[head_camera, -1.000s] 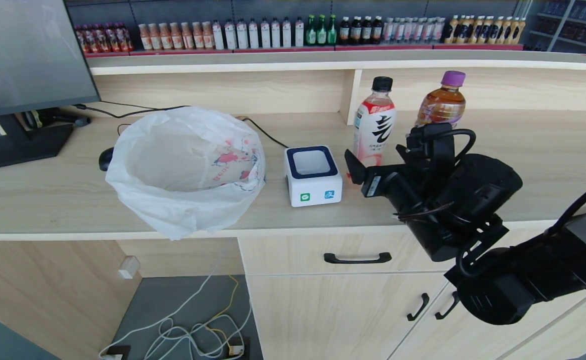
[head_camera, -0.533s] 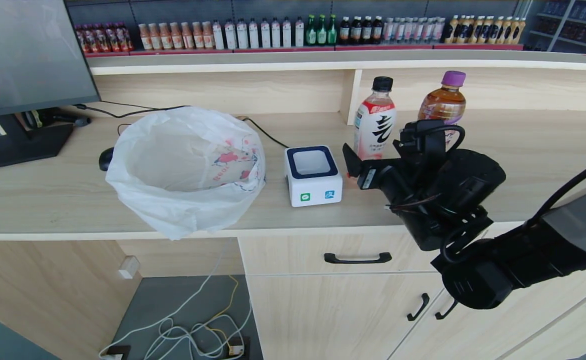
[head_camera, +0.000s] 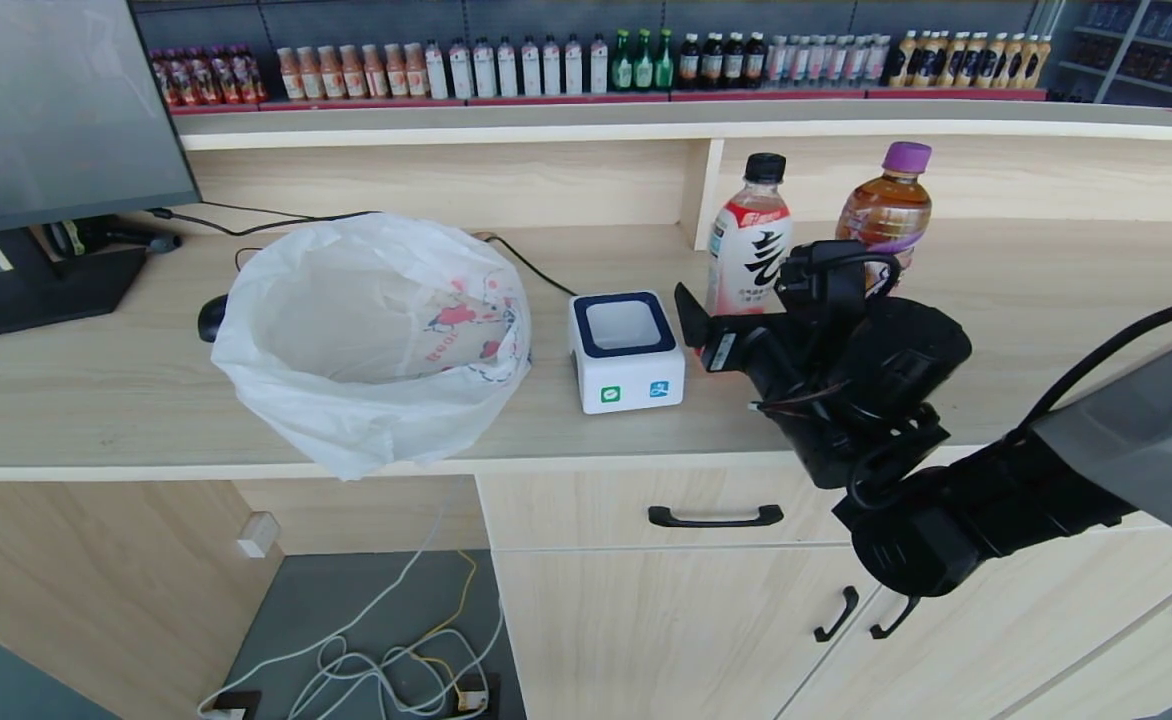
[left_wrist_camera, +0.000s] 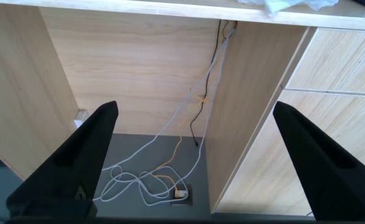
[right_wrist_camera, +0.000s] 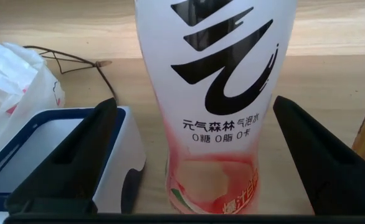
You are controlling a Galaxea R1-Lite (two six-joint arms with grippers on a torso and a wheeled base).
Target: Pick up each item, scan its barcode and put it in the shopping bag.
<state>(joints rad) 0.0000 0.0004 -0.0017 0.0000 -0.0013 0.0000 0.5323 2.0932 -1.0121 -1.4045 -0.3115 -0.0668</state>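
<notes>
The right claw (right_wrist_camera: pixel 195 102) is spread wide, one finger on each side of the upright white-and-pink plastic bottle with a black cap (head_camera: pixel 749 250). The bottle stands just right of the white scanner box with a dark blue rim (head_camera: pixel 626 350). An off-centre squeeze could topple the tall bottle. The finger nearer the scanner has little room, and the amber bottle with a purple cap (head_camera: pixel 886 215) crowds the far side. The pale wooden table (head_camera: pixel 96 400) offers open room in front of the scanner. The left claw (left_wrist_camera: pixel 195 124) hangs spread higher than the table top.
</notes>
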